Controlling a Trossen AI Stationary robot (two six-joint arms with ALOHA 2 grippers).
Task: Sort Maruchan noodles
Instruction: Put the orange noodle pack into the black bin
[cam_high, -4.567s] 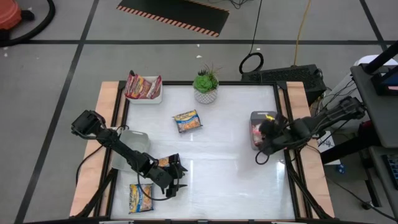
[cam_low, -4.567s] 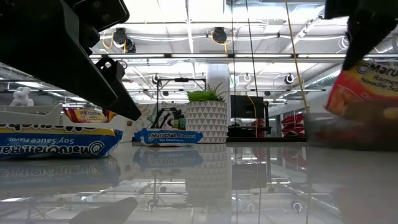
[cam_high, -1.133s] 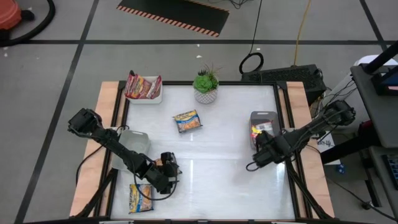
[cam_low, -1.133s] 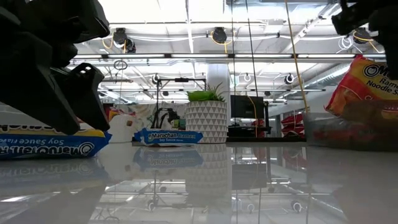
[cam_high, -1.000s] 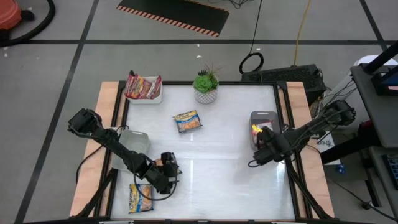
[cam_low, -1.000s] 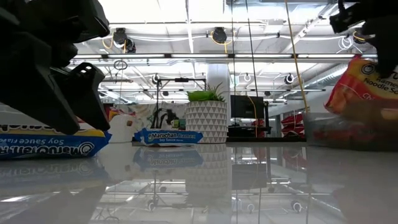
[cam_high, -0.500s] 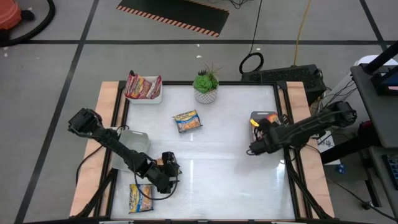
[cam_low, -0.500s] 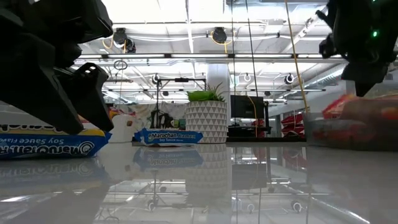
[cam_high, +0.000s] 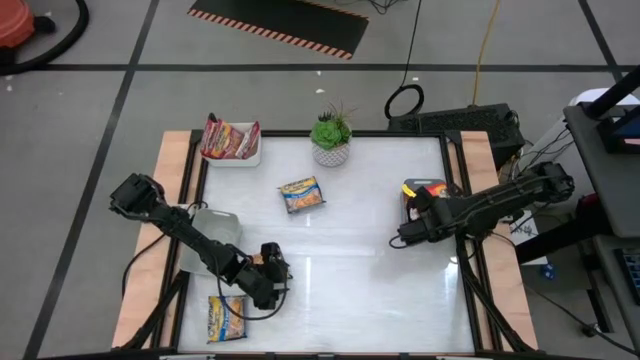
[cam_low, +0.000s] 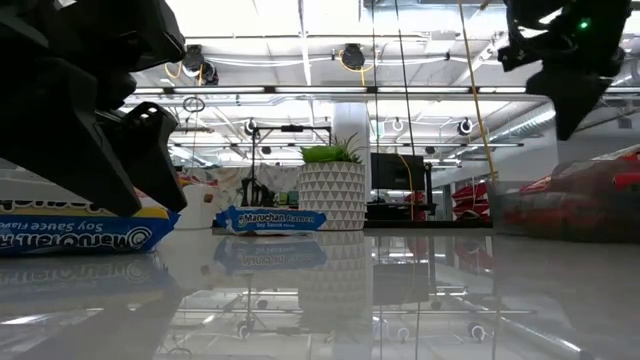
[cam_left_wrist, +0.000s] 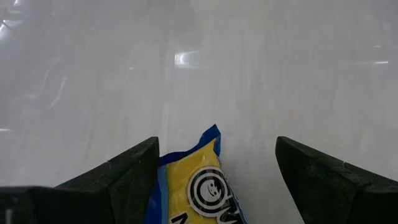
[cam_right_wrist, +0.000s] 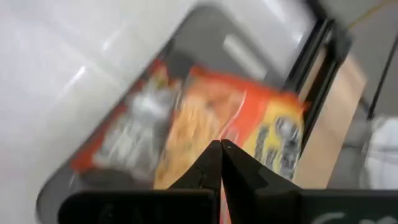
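Observation:
A blue-and-yellow Maruchan noodle packet (cam_left_wrist: 200, 186) (cam_low: 90, 235) lies flat on the white table. My left gripper (cam_high: 270, 275) (cam_left_wrist: 214, 168) hangs open over it, one finger on each side of its corner, not visibly touching. At the right edge an orange-red packet (cam_high: 427, 189) (cam_right_wrist: 249, 124) lies in the grey tray (cam_high: 407, 190) (cam_low: 520, 215). My right gripper (cam_high: 416, 204) (cam_right_wrist: 221, 155) is shut and hangs above that tray, clear of the packet (cam_low: 600, 185). Another blue-and-yellow packet (cam_high: 301, 194) lies mid-table, and a third (cam_high: 227, 317) at the near left.
A white tray (cam_high: 250, 156) with dark red packets (cam_high: 228, 139) stands at the far left corner. A pale tray (cam_high: 212, 240) sits at the left edge, partly under my left arm. A potted plant (cam_high: 331, 135) (cam_low: 333, 190) stands at the far edge.
My right gripper has swung from the tray's near end toward the table's far edge, turning as it went, and has closed. The orange-red packet, which stood tilted up out of the grey tray, now lies down flat in it.

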